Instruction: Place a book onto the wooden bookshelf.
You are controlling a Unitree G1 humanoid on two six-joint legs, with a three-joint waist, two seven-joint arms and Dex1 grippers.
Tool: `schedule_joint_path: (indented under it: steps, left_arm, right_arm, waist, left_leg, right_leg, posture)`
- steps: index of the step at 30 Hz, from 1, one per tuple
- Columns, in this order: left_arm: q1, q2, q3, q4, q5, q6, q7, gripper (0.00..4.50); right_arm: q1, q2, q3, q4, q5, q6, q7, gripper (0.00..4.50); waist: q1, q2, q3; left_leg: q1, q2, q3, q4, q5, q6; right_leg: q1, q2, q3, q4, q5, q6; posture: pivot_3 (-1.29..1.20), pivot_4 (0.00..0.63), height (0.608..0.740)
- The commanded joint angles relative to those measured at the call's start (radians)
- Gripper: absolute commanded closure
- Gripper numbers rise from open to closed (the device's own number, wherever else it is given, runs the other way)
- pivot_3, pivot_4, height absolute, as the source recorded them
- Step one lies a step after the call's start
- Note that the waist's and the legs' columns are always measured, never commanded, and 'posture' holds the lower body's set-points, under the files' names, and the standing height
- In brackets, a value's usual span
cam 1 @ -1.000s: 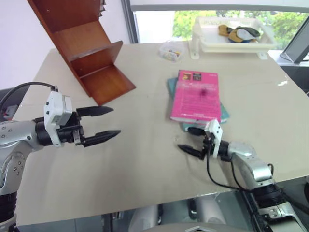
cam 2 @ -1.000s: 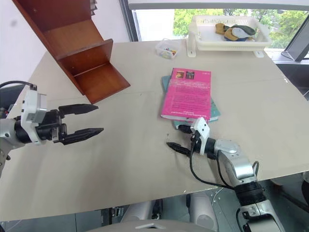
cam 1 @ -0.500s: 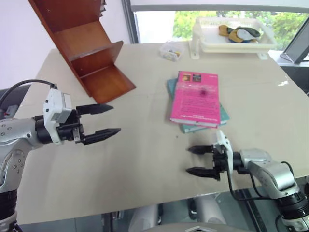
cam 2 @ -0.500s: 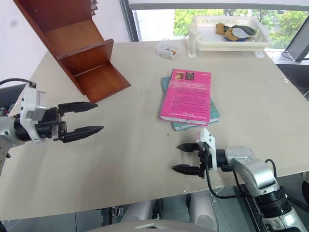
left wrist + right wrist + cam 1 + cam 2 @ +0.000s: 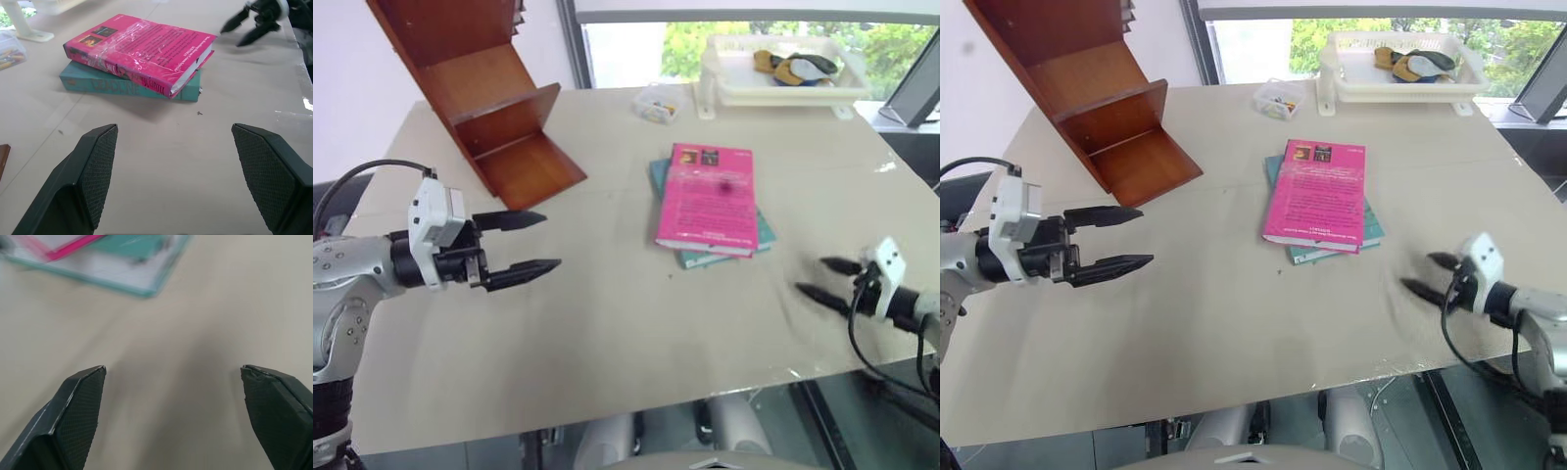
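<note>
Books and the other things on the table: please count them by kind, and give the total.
Books: 2, the pink book lying on a teal book.
Wooden bookshelf: 1.
White plastic tray: 1.
Small clear box: 1.
Total: 5.

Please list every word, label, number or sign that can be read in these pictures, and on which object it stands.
No text can be read in full.
Pink book: lines of dark print on its cover, too small and blurred to read.
Pink book, near one edge: two small dark squares, no legible lettering.
Teal book beneath it: faint markings on its spine, unreadable.
Wooden bookshelf: no writing visible.
</note>
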Motion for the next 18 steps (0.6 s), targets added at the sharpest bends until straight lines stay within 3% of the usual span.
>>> schedule_joint_path:
  steps: [1,4,11,15,18]
  left_arm:
    - [-0.016,0.008,0.011,0.0,0.005,-0.02,-0.004,0.5]
    - [-0.018,0.008,0.01,0.001,0.01,-0.023,-0.005,0.5]
    - [-0.021,0.018,0.027,0.001,0.009,-0.02,-0.007,0.5]
    - [-0.031,0.019,0.022,0.006,0.012,-0.023,-0.008,0.5]
    - [-0.032,0.018,0.021,0.007,0.015,-0.023,-0.01,0.5]
  right_arm:
    - [-0.094,0.078,0.019,0.056,-0.117,-0.077,-0.22,0.0]
    - [-0.176,0.136,0.055,0.14,-0.23,-0.095,-0.392,0.0]
    - [-0.445,0.228,0.015,0.495,-0.206,-0.214,-0.497,0.0]
    - [-0.611,0.233,0.019,0.754,-0.216,-0.279,-0.523,0.0]
    - [-0.719,0.251,-0.005,0.917,-0.17,-0.285,-0.415,0.0]
  waist:
    - [0.004,0.001,0.0]
    - [0.007,0.001,0.0]
    - [0.003,0.002,0.001]
    - [0.002,0.002,0.001]
    - [0.0,0.002,0.001]
  left_leg:
    - [0.0,0.0,0.0,0.0,0.0,0.0]
    - [-0.001,0.0,-0.001,-0.001,0.002,-0.003]
    - [-0.003,-0.001,-0.001,-0.001,0.003,-0.005]
    - [-0.004,-0.001,-0.001,-0.002,0.003,-0.005]
    - [-0.004,-0.001,-0.002,-0.003,0.003,-0.005]
  right_leg:
    - [0.0,0.0,0.0,0.001,0.0,-0.001]
    - [-0.001,0.0,-0.001,0.001,0.002,-0.004]
    - [-0.002,-0.001,0.001,-0.001,0.003,-0.005]
    - [-0.003,-0.001,0.0,-0.001,0.003,-0.005]
    - [-0.003,-0.001,0.0,-0.001,0.003,-0.005]
  posture:
    - [0.0,0.15,0.74]
    - [0.0,0.15,0.74]
    - [0.0,0.15,0.74]
    - [0.0,0.15,0.74]
    - [0.0,0.15,0.74]
